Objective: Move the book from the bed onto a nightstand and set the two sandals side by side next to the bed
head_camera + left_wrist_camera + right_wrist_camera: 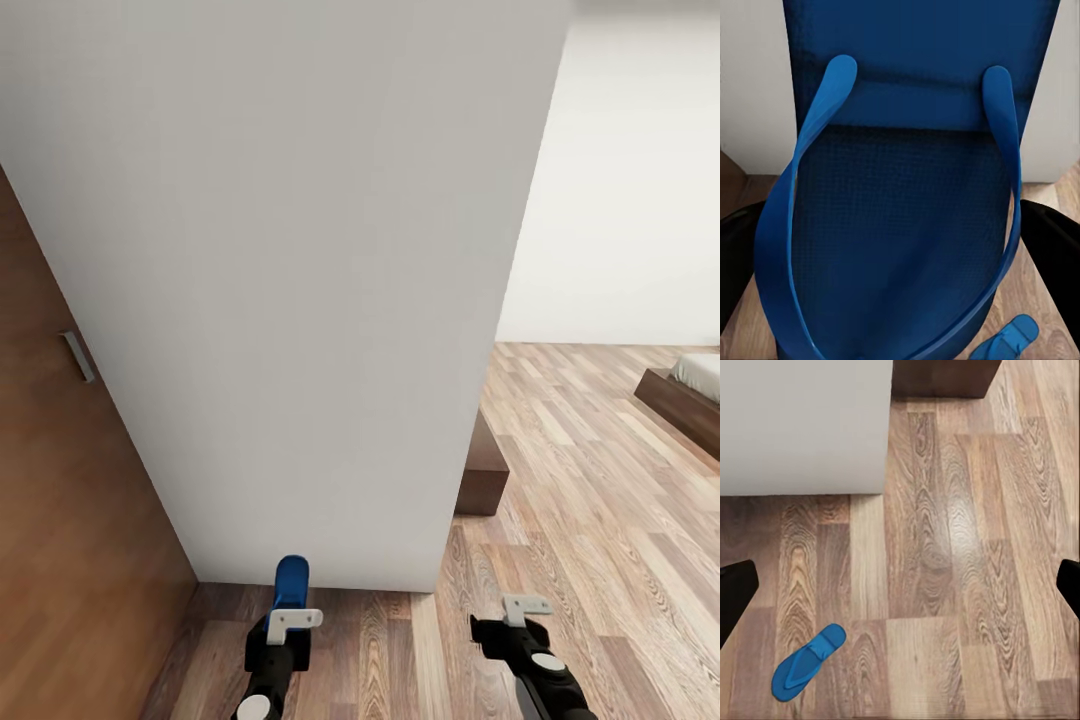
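A white wall panel (pixel 290 280) stands directly ahead, its corner edge running down to the light wood-plank floor (pixel 590 520). A brown wooden door (pixel 60 480) with a metal handle (pixel 77 356) adjoins on the left. Dark brown furniture (pixel 485 470) sits behind the wall's corner.

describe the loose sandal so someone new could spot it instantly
Start at the white wall and follow the wood-plank floor away from its base. The sandal on the floor lies flat and alone, straps up. Its bright blue twin, the held sandal, is off the floor in the left gripper.
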Available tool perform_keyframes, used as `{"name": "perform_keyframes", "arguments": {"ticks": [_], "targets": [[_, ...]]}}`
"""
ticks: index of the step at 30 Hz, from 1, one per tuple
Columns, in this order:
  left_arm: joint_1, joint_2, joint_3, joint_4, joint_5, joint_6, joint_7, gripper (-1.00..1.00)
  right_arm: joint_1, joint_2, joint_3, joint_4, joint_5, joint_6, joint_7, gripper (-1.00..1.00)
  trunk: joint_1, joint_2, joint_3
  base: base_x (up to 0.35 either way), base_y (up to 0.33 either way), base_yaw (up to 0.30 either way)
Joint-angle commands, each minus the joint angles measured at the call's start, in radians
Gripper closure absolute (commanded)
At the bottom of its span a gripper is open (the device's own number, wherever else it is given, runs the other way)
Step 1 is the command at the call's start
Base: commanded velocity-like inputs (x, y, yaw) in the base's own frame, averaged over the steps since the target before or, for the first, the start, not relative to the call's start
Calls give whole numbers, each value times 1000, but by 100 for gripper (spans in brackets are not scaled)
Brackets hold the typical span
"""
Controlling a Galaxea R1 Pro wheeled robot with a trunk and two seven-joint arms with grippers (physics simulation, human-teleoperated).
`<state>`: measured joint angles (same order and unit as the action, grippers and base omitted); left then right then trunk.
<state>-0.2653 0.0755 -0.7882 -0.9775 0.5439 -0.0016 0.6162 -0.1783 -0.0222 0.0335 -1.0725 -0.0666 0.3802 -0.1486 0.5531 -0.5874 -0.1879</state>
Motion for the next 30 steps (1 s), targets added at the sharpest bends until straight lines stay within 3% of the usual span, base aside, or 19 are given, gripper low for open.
{"name": "perform_keyframes", "arguments": {"ticks": [1, 3, 7, 19, 30], "targets": [[-2, 2, -5, -2, 7, 0, 8, 100, -1, -1, -5, 0, -7, 5, -7, -100, 0, -2, -2, 0, 0, 0], [-2, 12, 12, 3, 7, 0, -62, 100, -1, -13, -32, 12, -7, -3, -2, -100, 0, -2, -2, 0, 0, -66], [-2, 16, 29, 5, 6, 0, -96, 100, -1, -19, -41, 21, -7, -8, -1, -100, 0, -2, -2, 0, 0, -188], [-2, 19, 39, 6, 6, 0, -117, 100, -1, -22, -47, 25, -8, -12, 0, -100, 0, -2, -2, -121, 133, -246], [-2, 20, 39, 6, 5, 0, -118, 100, -1, -22, -46, 25, -9, -15, 1, -100, 0, -2, -2, -79, 94, -44]]}}
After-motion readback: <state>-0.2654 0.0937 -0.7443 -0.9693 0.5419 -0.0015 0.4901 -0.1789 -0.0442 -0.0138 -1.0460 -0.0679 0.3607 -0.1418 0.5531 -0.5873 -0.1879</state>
